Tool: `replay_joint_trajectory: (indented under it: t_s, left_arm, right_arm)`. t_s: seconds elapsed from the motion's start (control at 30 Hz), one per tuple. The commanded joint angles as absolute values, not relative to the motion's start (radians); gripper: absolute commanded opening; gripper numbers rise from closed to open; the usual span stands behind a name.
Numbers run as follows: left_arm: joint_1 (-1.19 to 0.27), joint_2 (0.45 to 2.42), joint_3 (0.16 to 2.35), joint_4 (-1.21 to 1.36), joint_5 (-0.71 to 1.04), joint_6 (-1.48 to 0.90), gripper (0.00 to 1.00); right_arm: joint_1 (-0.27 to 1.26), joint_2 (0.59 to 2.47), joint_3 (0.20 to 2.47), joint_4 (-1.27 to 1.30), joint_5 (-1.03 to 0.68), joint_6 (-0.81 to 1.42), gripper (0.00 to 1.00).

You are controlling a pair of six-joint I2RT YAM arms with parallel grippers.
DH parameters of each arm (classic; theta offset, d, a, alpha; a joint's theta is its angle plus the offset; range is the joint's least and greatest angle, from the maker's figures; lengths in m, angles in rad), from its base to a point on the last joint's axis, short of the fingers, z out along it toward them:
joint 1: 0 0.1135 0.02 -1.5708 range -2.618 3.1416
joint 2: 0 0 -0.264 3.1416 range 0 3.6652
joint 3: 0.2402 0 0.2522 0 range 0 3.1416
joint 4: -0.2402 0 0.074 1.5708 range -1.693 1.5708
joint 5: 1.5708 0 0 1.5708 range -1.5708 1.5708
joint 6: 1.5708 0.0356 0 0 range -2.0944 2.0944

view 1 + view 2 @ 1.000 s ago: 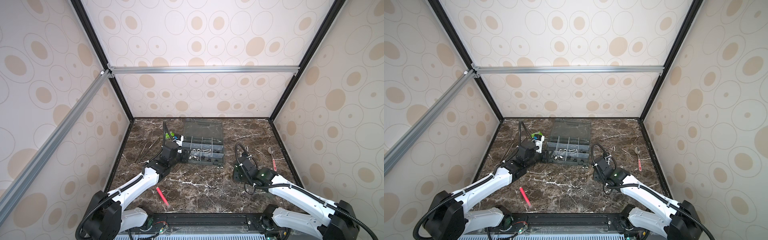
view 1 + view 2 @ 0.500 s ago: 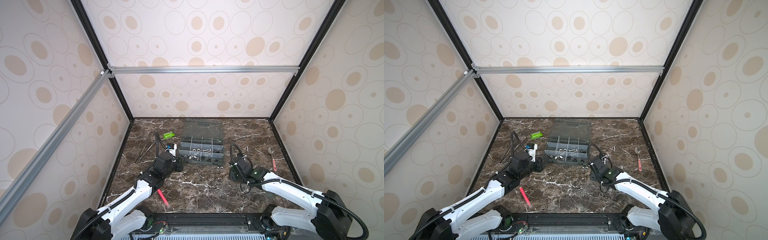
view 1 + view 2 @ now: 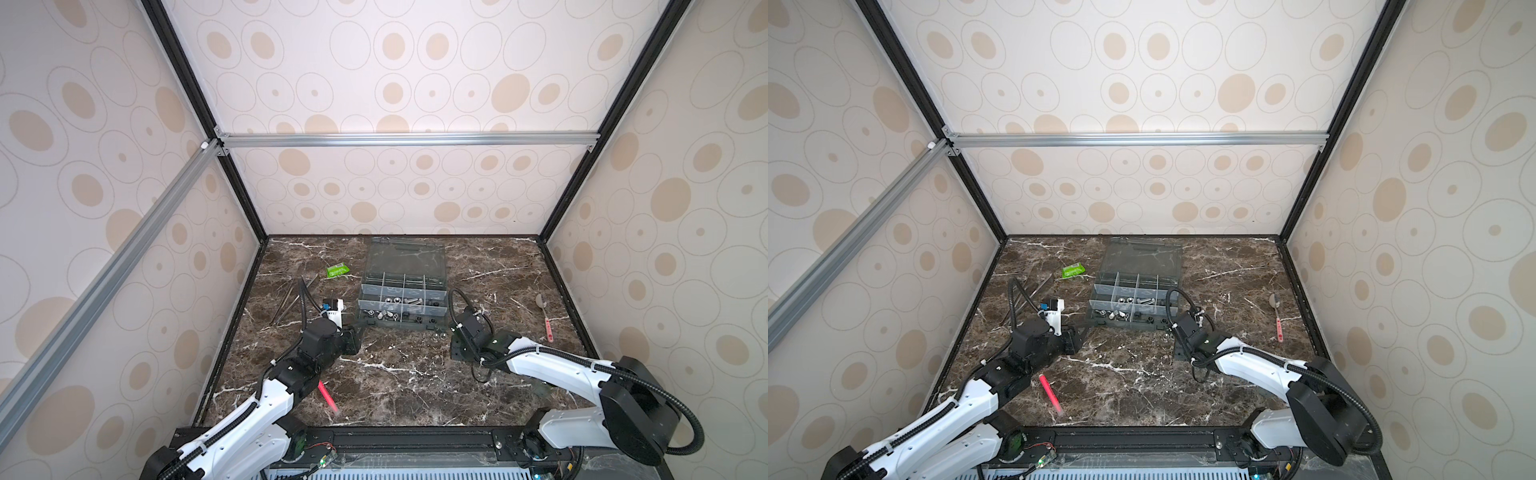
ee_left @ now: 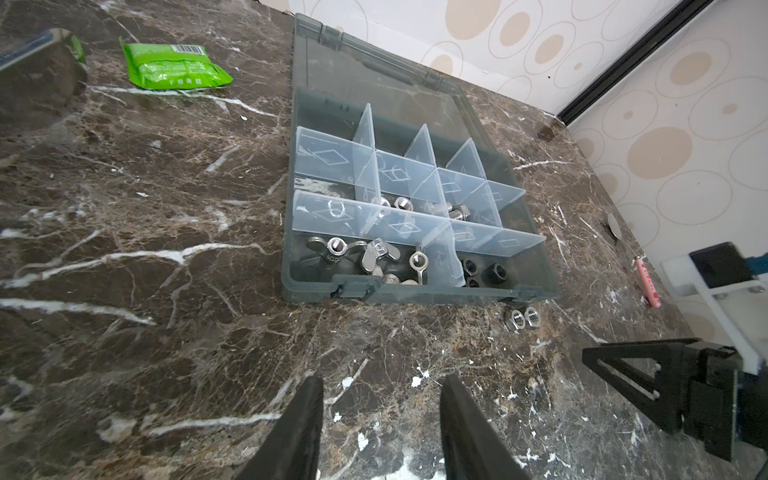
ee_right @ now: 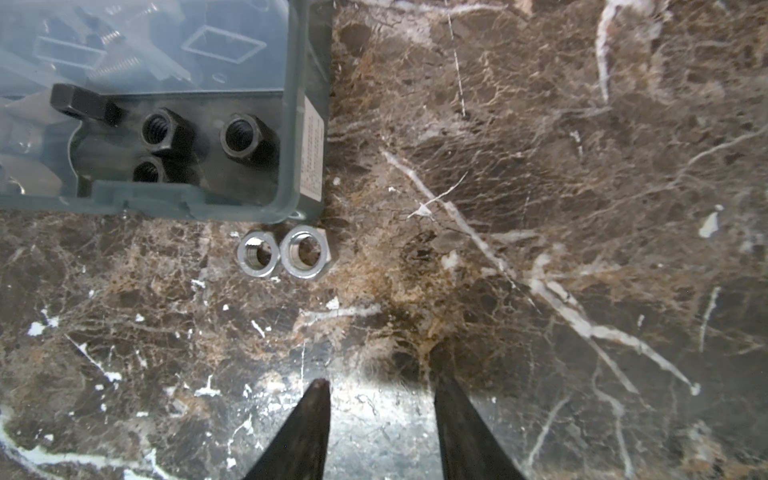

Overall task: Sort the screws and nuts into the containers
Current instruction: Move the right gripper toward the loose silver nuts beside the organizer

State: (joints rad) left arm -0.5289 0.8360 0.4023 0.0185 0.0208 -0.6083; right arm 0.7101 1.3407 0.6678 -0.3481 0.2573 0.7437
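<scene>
The containers are the divided compartments of a dark grey organiser box [image 3: 399,325] [image 3: 1128,325] [image 4: 419,291] [image 5: 293,124]. Silver winged nuts [image 4: 368,258] lie in its near-left compartment, black nuts [image 4: 482,269] [image 5: 243,139] in the near-right one. Silver nuts and a screw [image 4: 456,212] sit in the middle row. Two silver hex nuts [image 4: 520,319] [image 5: 283,254] rest side by side on the table by the box's near-right corner. My left gripper [image 3: 352,338] [image 4: 382,379] hangs open and empty in front of the box's left end. My right gripper [image 3: 457,351] [image 5: 380,383] is open and empty, just short of the two loose nuts.
The box's clear lid [image 3: 405,258] lies open behind it. A green packet [image 3: 337,271] and metal tweezers [image 3: 286,303] lie at the back left. A pink pen [image 3: 328,397] is by my left arm. A pink-handled spoon [image 3: 544,316] lies at the right.
My left arm has drawn back from the box's left side toward the table's front. My right gripper has shifted a little to the left. Both stay open.
</scene>
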Motion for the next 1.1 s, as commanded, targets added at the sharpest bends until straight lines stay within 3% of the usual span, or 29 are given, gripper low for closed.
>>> replay_joint_trajectory:
  t_s: [0.0,1.07]
  left_arm:
    - [-0.521,0.812,0.392,-0.005,0.000,-0.630,0.46]
    - [-0.520,0.732,0.341,-0.046,-0.009,-0.655,0.47]
  right_arm:
    - [0.705,1.371,0.694,-0.319,0.251,0.722,0.45]
    - [0.693,1.610,0.877,-0.317,0.282,0.626,0.44]
